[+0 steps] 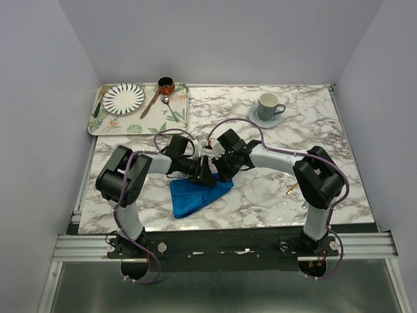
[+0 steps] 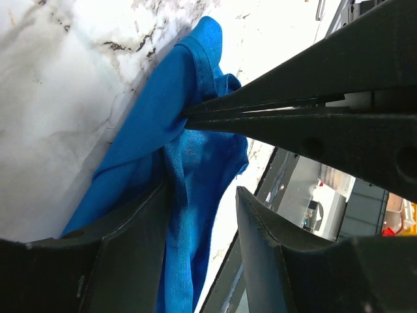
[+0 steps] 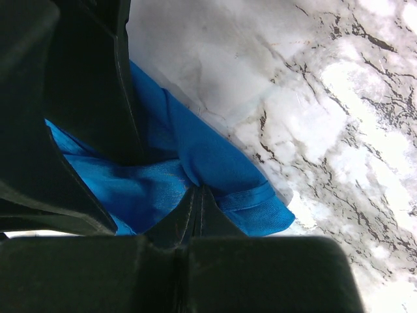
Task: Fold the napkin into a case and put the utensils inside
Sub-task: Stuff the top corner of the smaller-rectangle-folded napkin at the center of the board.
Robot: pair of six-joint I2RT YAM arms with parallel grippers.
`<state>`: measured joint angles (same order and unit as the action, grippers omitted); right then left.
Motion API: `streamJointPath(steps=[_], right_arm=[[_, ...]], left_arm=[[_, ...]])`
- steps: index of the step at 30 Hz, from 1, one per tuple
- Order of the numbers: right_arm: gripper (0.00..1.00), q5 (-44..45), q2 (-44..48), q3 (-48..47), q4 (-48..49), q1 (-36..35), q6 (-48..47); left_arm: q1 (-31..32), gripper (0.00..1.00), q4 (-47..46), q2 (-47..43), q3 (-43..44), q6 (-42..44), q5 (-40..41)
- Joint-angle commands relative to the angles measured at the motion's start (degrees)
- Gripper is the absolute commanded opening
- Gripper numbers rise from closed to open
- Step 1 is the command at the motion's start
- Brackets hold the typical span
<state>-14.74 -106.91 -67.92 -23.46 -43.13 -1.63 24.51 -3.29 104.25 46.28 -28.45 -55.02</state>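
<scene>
The blue napkin [image 1: 194,197] lies bunched on the marble table in front of both arms, its upper end lifted. My right gripper [image 3: 199,194] is shut on a fold of the napkin [image 3: 215,160] near its hemmed corner. My left gripper [image 2: 202,225] is open, and the napkin [image 2: 189,163] hangs between its fingers, against one finger [image 2: 130,251] and apart from the other. The two grippers, left [image 1: 206,171] and right [image 1: 219,169], meet tip to tip over the cloth. A gold-coloured utensil [image 1: 291,189] lies beside the right arm. A silver spoon shows at the back left.
A leaf-patterned tray [image 1: 179,119] at the back left carries a striped plate [image 1: 123,98], a small brown pot [image 1: 166,85] and a silver spoon [image 1: 153,102]. A grey cup [image 1: 267,106] stands on a saucer at the back right.
</scene>
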Motion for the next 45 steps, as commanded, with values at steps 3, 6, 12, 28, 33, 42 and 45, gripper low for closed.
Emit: streamJointPath(steps=[3,6,12,28,33,42,45], right_arm=[[0.0,1.4,-2.9,1.4,-2.5,-0.5,0.5],[0.01,1.4,-2.9,1.5,-2.3,-0.5,0.7],[0.01,1.4,-2.7,1.8,-2.4,-0.5,0.7],[0.01,0.2,2.4,1.5,-3.3,-0.5,0.9],[0.01,-0.2,4.0,2.1,-3.4,-0.5,-0.2],[0.01,0.8,0.6,1.6,-3.5,-0.5,0.1],[0.01,1.0,-0.5,1.7,-3.4,-0.4,0.7]], left_arm=[[1.7,0.55,3.2,-1.2,0.7,3.7,3.9],[2.3,0.54,5.6,-0.9,1.2,4.5,6.3],[2.6,0.43,6.7,0.0,1.5,4.2,8.7],[2.6,0.0,7.7,2.3,3.6,3.9,7.7],[2.3,0.0,7.5,1.8,4.7,2.5,6.2],[0.7,0.36,6.2,-0.6,4.3,0.7,6.9],[-1.2,0.43,5.0,-2.6,3.0,1.0,6.2]])
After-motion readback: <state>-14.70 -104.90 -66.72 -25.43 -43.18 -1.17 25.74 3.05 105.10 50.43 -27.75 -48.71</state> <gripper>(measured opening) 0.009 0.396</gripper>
